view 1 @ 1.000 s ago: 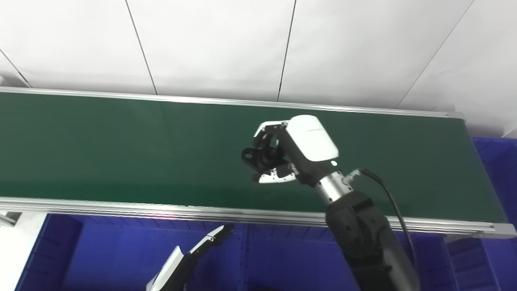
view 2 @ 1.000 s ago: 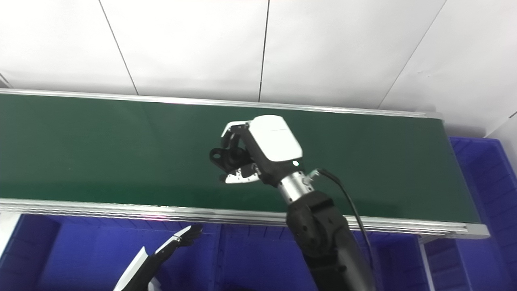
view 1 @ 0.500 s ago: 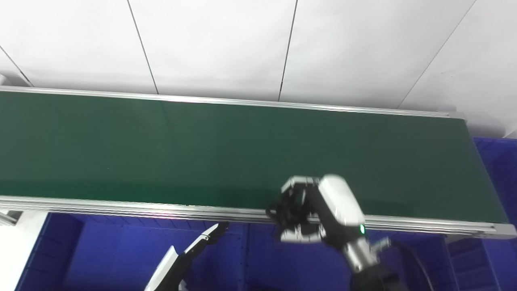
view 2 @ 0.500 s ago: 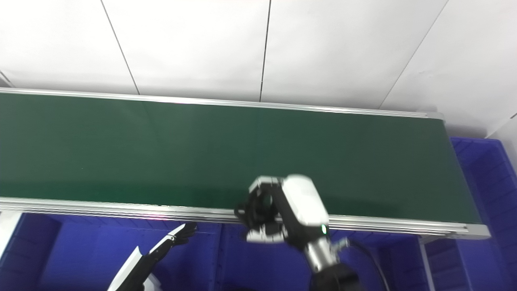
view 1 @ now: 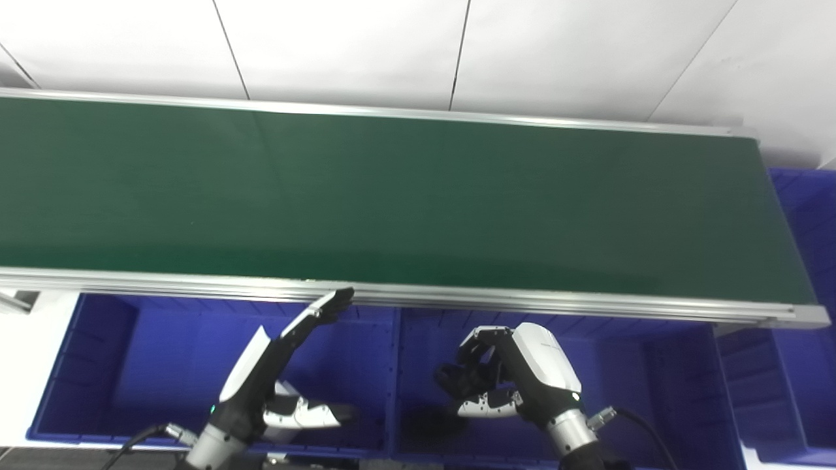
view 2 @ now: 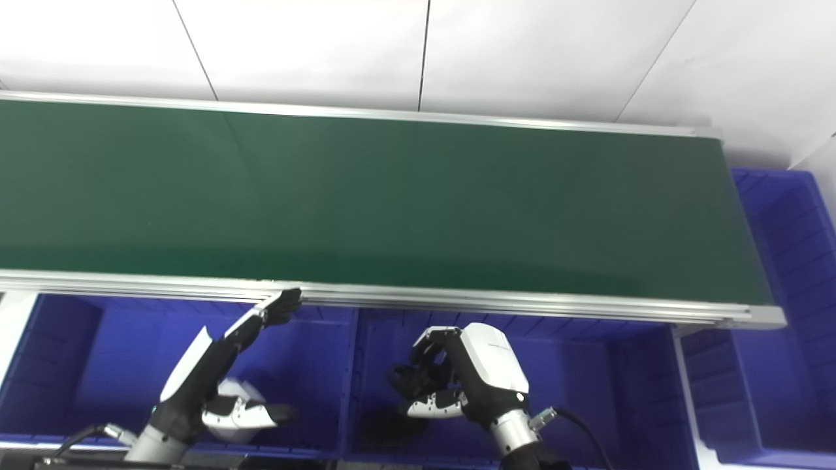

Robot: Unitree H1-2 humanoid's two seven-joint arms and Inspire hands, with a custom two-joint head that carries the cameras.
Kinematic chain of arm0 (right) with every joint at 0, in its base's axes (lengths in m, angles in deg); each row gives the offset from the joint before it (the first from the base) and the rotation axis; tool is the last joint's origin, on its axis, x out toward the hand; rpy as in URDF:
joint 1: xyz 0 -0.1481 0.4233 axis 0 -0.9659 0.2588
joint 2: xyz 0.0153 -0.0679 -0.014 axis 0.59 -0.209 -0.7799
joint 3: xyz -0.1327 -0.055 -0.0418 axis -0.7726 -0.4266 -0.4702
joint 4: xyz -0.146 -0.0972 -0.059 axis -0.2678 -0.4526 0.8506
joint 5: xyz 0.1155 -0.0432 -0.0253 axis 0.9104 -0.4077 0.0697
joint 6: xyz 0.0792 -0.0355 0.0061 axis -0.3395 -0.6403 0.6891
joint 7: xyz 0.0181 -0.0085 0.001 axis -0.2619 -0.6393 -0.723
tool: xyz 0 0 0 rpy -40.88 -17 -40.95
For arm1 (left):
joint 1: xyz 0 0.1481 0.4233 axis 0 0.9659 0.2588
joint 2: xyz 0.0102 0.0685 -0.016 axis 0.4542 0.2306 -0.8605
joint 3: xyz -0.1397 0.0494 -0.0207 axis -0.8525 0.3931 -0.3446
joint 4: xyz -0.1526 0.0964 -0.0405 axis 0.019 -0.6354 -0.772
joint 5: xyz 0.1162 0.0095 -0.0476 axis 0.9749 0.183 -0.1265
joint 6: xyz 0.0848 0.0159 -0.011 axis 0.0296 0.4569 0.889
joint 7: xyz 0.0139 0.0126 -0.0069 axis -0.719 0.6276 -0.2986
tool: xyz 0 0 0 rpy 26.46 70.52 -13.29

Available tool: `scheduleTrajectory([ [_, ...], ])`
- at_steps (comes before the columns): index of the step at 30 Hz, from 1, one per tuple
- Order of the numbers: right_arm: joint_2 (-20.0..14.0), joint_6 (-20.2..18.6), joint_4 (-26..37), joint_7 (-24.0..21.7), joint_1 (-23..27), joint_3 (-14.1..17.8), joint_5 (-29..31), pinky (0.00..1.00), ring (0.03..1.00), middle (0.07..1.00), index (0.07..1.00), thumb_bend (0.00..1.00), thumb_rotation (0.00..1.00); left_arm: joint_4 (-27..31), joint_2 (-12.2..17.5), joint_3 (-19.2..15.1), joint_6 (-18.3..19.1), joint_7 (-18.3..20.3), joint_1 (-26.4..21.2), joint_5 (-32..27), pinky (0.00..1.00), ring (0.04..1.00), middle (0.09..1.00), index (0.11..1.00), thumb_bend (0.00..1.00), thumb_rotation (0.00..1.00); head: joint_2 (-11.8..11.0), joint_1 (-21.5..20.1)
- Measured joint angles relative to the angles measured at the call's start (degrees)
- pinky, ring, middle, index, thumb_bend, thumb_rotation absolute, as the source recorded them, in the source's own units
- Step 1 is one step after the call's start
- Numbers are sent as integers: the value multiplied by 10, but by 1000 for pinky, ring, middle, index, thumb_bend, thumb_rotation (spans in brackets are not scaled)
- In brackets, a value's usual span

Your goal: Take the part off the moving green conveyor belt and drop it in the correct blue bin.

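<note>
While over ribbed blue bin (view 1: 666, 365) | right hand (view 1: 506, 378) grips black part (view 1: 454, 380)

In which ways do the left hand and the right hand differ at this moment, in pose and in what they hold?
The right hand is curled around a dark part; the left hand holds nothing, its fingers stretched out. The right hand hangs over the middle blue bin; the left hand hangs over the left blue bin, fingertips reaching up near the conveyor belt's front rail. Both are below the belt, above bins.
</note>
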Motion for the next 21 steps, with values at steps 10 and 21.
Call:
scheduleTrajectory([
  [10,7,-68,-46,-62,36,-44,-84,983,957,933,920,629,973,11,-18,-39,0,46,17,-13,823,871,885,892,702,556,-2,-3],
  [21,17,-60,-5,-20,-1,-5,-22,958,944,951,937,688,771,11,-29,-54,0,61,21,-12,816,864,879,886,702,556,-11,-4],
])
